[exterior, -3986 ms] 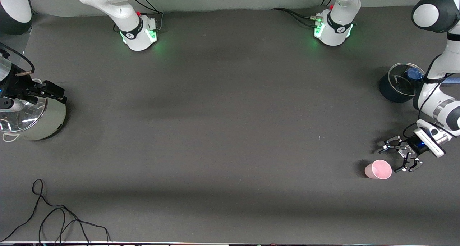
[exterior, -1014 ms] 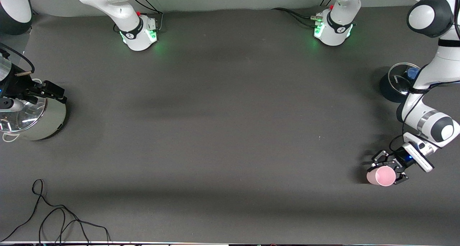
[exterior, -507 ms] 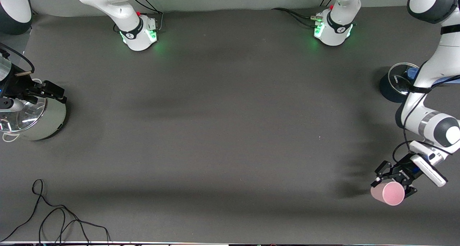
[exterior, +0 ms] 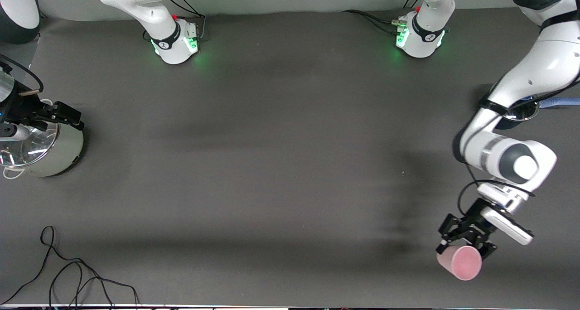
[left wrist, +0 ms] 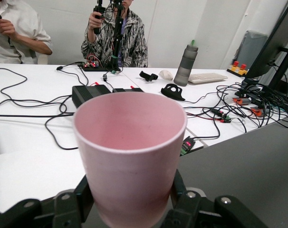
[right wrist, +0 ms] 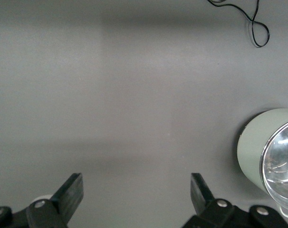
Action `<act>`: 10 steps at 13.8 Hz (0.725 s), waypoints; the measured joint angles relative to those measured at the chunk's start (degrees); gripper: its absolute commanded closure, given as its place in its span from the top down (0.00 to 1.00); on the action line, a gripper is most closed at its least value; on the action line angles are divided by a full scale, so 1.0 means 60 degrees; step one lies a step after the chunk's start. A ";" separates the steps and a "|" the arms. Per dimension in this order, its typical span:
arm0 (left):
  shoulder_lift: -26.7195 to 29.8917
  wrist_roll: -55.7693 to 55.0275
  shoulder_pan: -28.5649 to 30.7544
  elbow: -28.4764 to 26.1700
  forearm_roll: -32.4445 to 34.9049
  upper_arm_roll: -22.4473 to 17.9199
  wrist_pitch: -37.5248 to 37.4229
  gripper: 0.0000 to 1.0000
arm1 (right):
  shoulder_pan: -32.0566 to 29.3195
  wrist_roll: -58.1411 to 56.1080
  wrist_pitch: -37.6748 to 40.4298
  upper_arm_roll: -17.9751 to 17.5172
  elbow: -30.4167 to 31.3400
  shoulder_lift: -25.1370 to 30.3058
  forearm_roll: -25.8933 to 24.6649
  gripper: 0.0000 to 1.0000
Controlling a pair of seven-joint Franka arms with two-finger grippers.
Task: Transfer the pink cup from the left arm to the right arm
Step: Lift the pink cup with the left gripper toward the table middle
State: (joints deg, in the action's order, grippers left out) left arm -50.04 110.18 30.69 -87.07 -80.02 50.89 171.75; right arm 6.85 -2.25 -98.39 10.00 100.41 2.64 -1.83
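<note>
Holding the pink cup [exterior: 459,262] in the left pincer [exterior: 464,246], black linkage fingers [left wrist: 72,199] clamping its lower body from both sides, up in the air over the dark tabletop [exterior: 281,165] at the left arm's end. Tilting the cup so that its open mouth is facing toward the front camera; showing, in the left wrist view, the cup [left wrist: 129,152] filling the space between the fingers, rim pointing up, pale-pink inside empty.

Waiting with the right pincer [exterior: 54,115] at the right arm's end, hanging over the pale-green pot with a shiny lid [exterior: 43,149]. Standing wide apart, both black fingertips [right wrist: 70,190] gripping nothing, bare grey tabletop showing between them in the right wrist view, the pot [right wrist: 272,156] lying off to one side of them.

Lying near the right arm's end, low in the front view, a loose black cable [exterior: 68,273]. Standing partly hidden under the left arm's forearm, a dark round container [exterior: 509,115].
</note>
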 measured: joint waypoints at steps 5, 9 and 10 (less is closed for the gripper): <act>0.0056 -0.1601 -0.1497 -0.0033 0.0004 0.1056 0.2844 0.34 | 0.0000 0.0000 0.0002 0.0000 0.0000 0.0000 0.0000 1.00; 0.0170 -0.2733 -0.3052 -0.0032 0.0017 0.1405 0.4387 0.34 | -0.0001 0.0000 0.0004 0.0000 0.0000 0.0000 0.0000 1.00; 0.0266 -0.2908 -0.3332 -0.0045 0.0015 0.1461 0.4515 0.34 | -0.0001 0.0000 0.0004 0.0000 0.0000 0.0000 0.0000 1.00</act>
State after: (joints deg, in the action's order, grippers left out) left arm -48.44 92.73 10.69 -87.34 -79.94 59.66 198.84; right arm 6.85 -2.25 -98.36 10.00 100.41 2.64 -1.83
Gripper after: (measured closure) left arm 0.335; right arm 0.000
